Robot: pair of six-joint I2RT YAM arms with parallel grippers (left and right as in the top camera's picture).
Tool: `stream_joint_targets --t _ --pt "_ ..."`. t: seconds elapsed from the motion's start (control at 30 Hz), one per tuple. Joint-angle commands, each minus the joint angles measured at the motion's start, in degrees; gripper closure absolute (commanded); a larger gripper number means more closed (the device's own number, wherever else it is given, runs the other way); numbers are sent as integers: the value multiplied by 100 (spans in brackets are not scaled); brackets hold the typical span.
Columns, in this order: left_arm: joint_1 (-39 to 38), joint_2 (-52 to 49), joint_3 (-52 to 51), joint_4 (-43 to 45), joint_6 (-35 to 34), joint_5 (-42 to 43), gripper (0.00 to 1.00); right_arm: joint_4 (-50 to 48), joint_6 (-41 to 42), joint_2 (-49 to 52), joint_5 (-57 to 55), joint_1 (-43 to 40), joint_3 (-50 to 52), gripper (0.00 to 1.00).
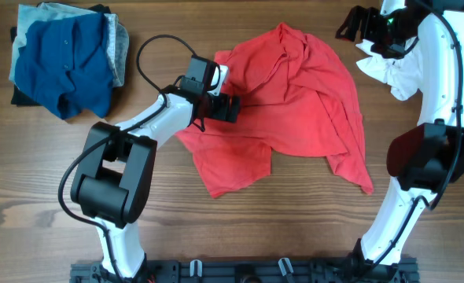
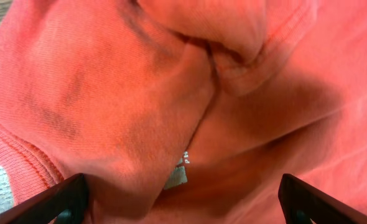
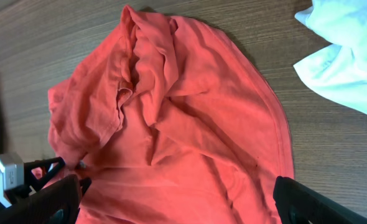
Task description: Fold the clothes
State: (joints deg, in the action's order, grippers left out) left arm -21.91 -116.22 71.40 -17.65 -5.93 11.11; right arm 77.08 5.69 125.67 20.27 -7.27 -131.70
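Left gripper presses with jaws spread wide into the left edge of the crumpled red shirt, which lies mid-frame in the overhead view. Its own camera sees only folds of cloth and a small, unreadable label. Right gripper, equally open, hangs at upper right, and its arm hides part of a white cloth. A blue pile sits upper left on the wooden table.

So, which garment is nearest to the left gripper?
The red shirt in the middle: the left gripper is at its edge, while the blue pile and the white garment lie apart in the far corners.
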Motion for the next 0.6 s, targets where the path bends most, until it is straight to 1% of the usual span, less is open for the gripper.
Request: stream_joint_targets --t 0.0,0.2,0.27,0.3,0.33,0.47,0.57 --pt "109 -828 -396 -282 -575 -94 1 -2 -125 -140 -122 15 15 0" --pt "481 -831 -398 -1198 -1408 -203 0 -31 -118 -140 -120 20 15 0" --pt "647 -831 -398 -1436 -1429 -201 2 -39 -118 -140 -120 20 15 0" --pt "730 -831 -398 -1528 -1434 -201 6 -37 -120 -138 -120 20 15 0" --pt "822 -831 -398 -1615 -1532 -203 6 -35 -120 -138 -120 20 15 0" --pt "1211 -828 -398 -1827 -1930 -140 6 -37 -122 -140 -122 20 15 0" --pt "1368 -811 -398 -1851 -1919 -7 7 -59 -125 -140 -122 20 15 0"
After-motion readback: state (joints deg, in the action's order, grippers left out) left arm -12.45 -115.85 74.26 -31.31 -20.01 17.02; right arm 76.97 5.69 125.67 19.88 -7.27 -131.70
